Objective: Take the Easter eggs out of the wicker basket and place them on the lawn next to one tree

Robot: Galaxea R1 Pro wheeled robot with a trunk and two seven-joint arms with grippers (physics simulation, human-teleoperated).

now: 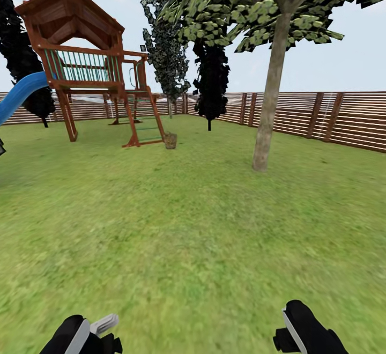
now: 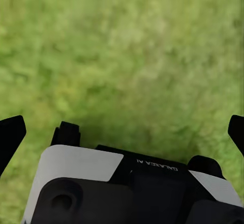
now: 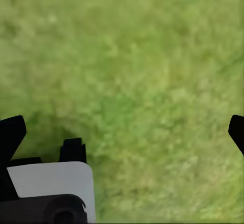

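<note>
Grass of the lawn spreads wide ahead of the robot. Far off, the wicker basket stands on it just beside the foot of the ladder of the wooden play tower, which carries a blue slide. No eggs can be made out at that distance. To the right of the basket, well apart from it, rises the tree, its pale trunk in front of the slatted fence. The left claw and right claw both hang over bare grass, fingertips spread wide, holding nothing.
</note>
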